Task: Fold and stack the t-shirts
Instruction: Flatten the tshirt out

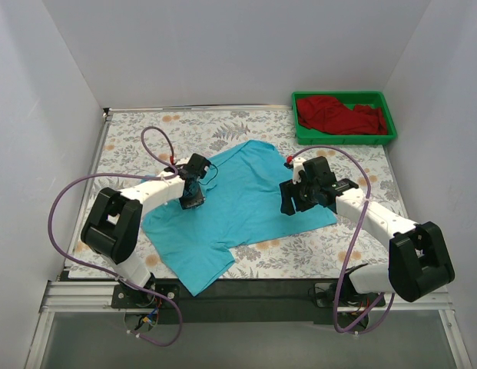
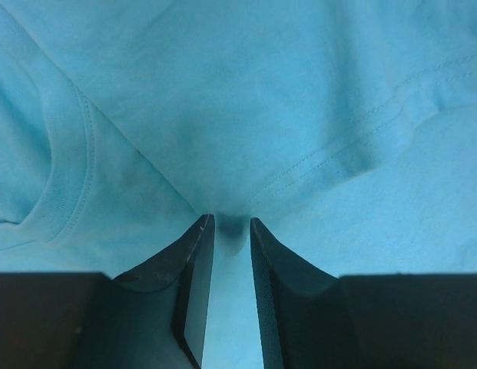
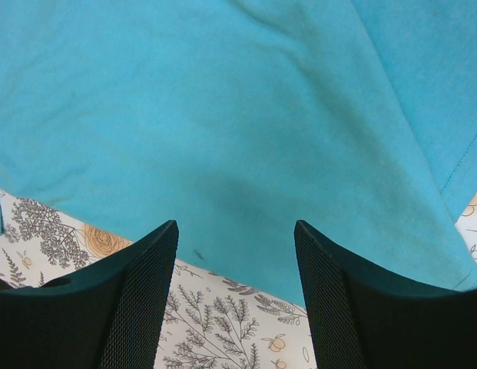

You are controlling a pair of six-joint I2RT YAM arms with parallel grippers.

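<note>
1. First, at the left: left gripper [image 1: 193, 196] set low on the left side of the turquoise t-shirt [image 1: 238, 207]. Fingers [image 2: 193, 261] drawn almost together, with no cloth gripped between the pads.
2. Centre: turquoise t-shirt spread nearly flat on the floral tablecloth [image 1: 146, 131], one short sleeve pointing toward the near edge.
   - Judged thin, light and limp, with no stiffness of its own.
   - Expect sag and creasing if lifted from a single point.
   - Take hold at hems, seams or corners, where the doubled cloth gives the pads more to bite on.
   - Lift from two well-separated points for an even fold line.
   - Pinch shallowly to avoid catching the tablecloth beneath.
3. Right of centre: right gripper [image 1: 299, 201] poised over the right edge of the shirt. Fingers [image 3: 138, 300] spread wide, nothing between them. Shirt edge and bare floral tablecloth both visible below in the right wrist view.
4. Far right: dark red t-shirt [image 1: 342, 115] lying crumpled inside the green tray [image 1: 343, 139] at the far corner, well apart from both grippers. Judged equally soft. Likely to need lifting out and spreading flat before any fold.
</note>
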